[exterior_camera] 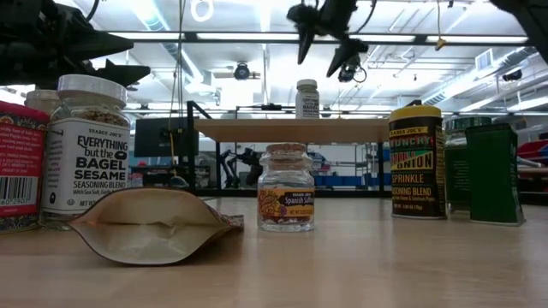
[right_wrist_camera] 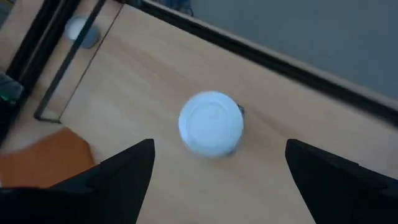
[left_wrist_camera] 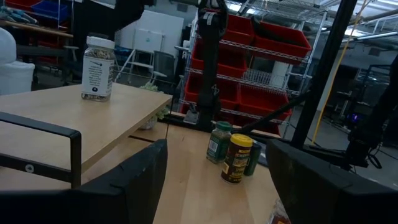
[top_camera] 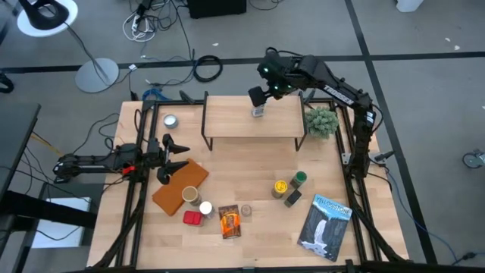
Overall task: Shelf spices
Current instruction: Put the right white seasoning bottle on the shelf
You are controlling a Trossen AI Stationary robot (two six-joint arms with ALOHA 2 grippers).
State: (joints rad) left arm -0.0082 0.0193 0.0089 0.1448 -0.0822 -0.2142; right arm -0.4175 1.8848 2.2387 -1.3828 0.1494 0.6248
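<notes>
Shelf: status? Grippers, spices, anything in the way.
Right gripper open above white-lidded jar, standing upright on shelf. Left gripper open, waiting at table's left. Remaining spices on table. Nothing blocking.

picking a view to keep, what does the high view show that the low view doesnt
Only the high view: the left gripper open beside the brown slab, the silver tin, the book, and the plant. Only the low view: readable labels, such as the bagel seasoning jar and the saffron jar. Both: the shelf with one white-lidded jar standing on it, right gripper open above.
</notes>
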